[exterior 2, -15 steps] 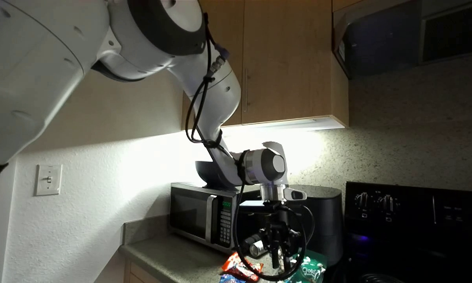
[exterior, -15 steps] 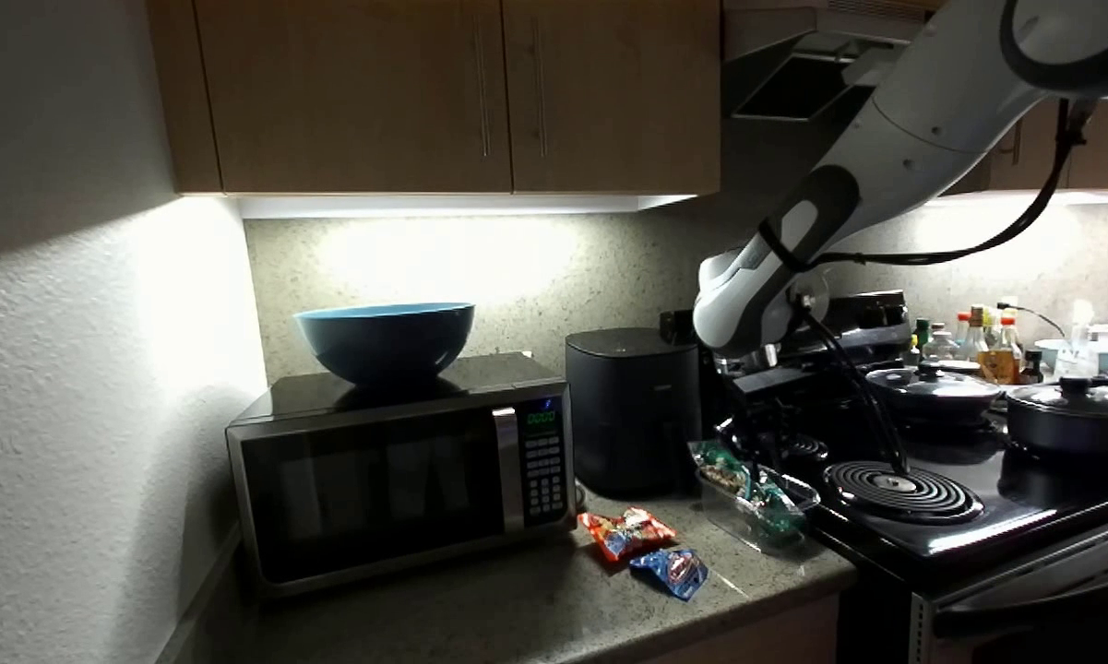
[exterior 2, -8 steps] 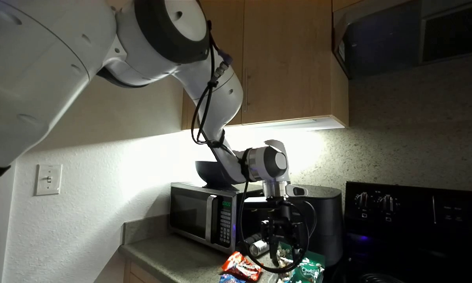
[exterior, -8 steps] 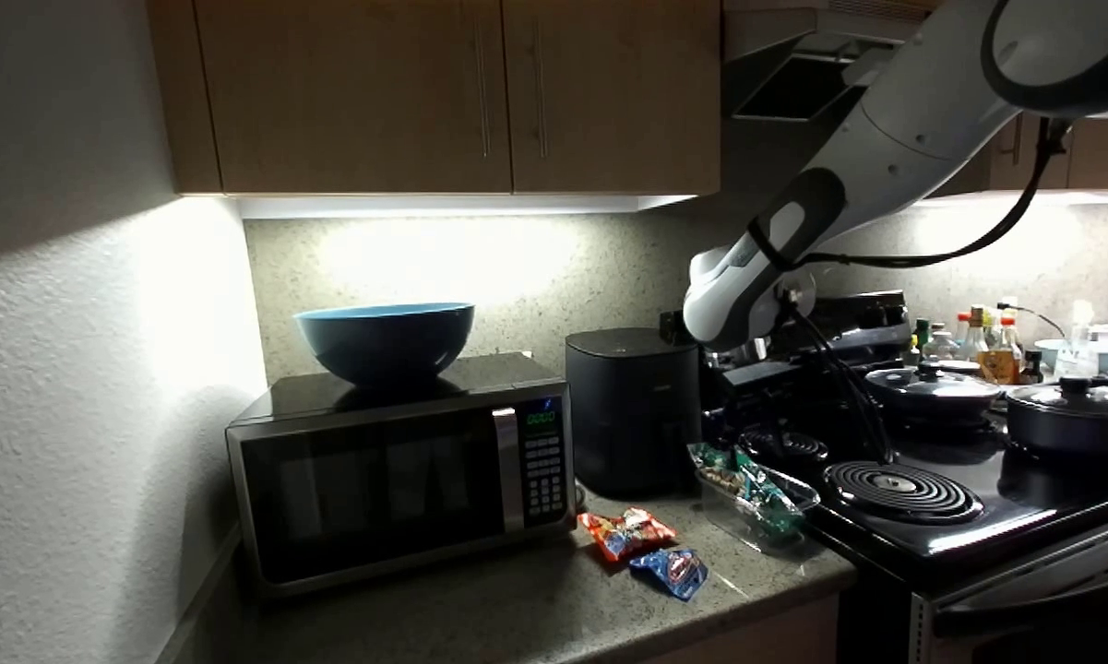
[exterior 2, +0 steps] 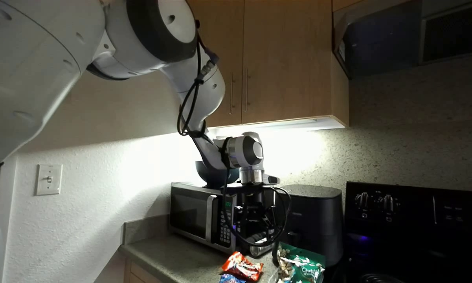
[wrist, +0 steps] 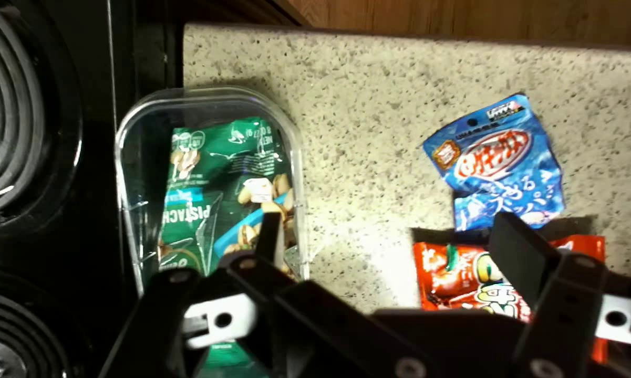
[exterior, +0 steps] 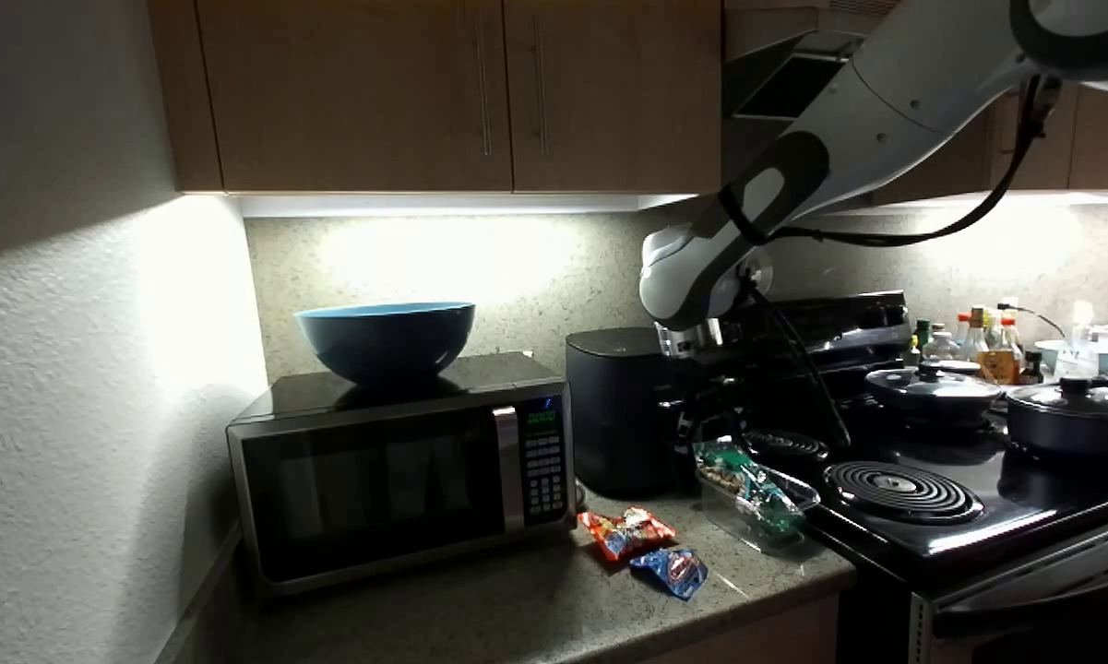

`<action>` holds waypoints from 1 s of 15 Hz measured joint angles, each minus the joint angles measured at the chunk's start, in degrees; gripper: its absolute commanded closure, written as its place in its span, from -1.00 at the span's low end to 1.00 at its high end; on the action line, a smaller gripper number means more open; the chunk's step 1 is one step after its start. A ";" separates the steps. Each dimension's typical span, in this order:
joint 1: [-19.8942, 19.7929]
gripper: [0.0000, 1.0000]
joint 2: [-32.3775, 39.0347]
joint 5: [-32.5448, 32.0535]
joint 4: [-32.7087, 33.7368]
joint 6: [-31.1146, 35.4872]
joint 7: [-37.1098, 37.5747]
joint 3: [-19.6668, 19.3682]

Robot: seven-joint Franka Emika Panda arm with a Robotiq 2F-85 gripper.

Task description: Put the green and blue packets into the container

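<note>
The green packet [wrist: 215,152] lies in the see-through container [wrist: 298,157]; in an exterior view the packet [exterior: 747,480] leans with its far end above the rim. On the counter beside the container rests the blue packet [wrist: 496,163], also seen whole in an exterior view as the blue packet [exterior: 675,570]. My gripper [wrist: 391,231] is open above the counter, its jaws wide apart with nothing between them. In the wrist view one finger overlaps the container's edge and the other overlaps the red and blue packets from above.
An orange-red packet [wrist: 462,273] touches or nearly touches the blue one. The stove [exterior: 941,516] borders the container's side. A black air fryer [exterior: 632,415] and a microwave [exterior: 378,489] with a big blue bowl [exterior: 387,341] stand behind. The counter edge [wrist: 399,39] is near.
My gripper has opened, letting go of the green packet, which stays in the container. The arm has since lifted and moved toward the microwave side. The blue packet has not moved.
</note>
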 measured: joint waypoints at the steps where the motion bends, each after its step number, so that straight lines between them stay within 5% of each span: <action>1: 0.25 -1.00 0.00 -0.01 0.04 -0.16 -0.16 0.17; 7: 0.53 -1.00 1.11 -0.38 0.24 -0.01 -0.44 0.85; 15: 6.76 -1.00 9.84 -7.23 6.21 0.23 -1.10 2.88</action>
